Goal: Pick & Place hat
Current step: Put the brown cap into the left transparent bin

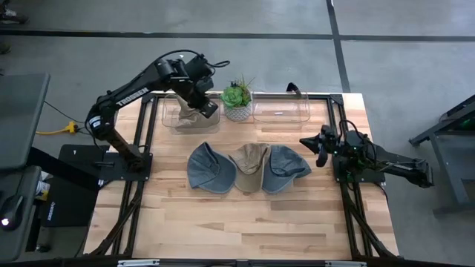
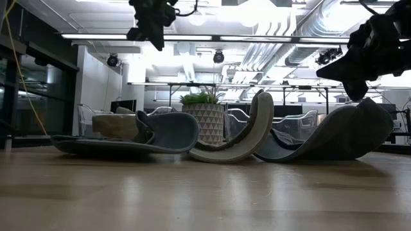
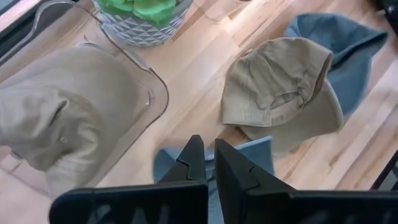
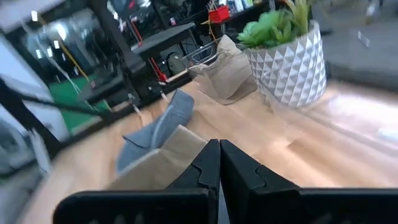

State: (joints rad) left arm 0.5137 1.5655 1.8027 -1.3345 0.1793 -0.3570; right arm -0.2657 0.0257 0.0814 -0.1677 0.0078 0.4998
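Three hats (image 1: 249, 168) are laid in a row mid-table, a tan hat (image 1: 194, 115) in the far-left clear bin (image 1: 169, 119) under the closed, empty left gripper (image 1: 210, 108), beside a potted plant (image 1: 237, 97); the right gripper (image 1: 320, 141) is kept closed at right.

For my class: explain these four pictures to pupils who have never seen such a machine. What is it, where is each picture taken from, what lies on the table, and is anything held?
Two dark robot arms work at a wooden table. One camera looks down from above, one sits at table height, and one rides on each wrist. Three hats lie in a row: a blue hat, a tan hat, another blue hat. Behind stand a potted plant and two clear bins; the left bin holds a tan hat. The left end effector, above that bin, and the right end effector, by the table's right edge, are shut and hold nothing.
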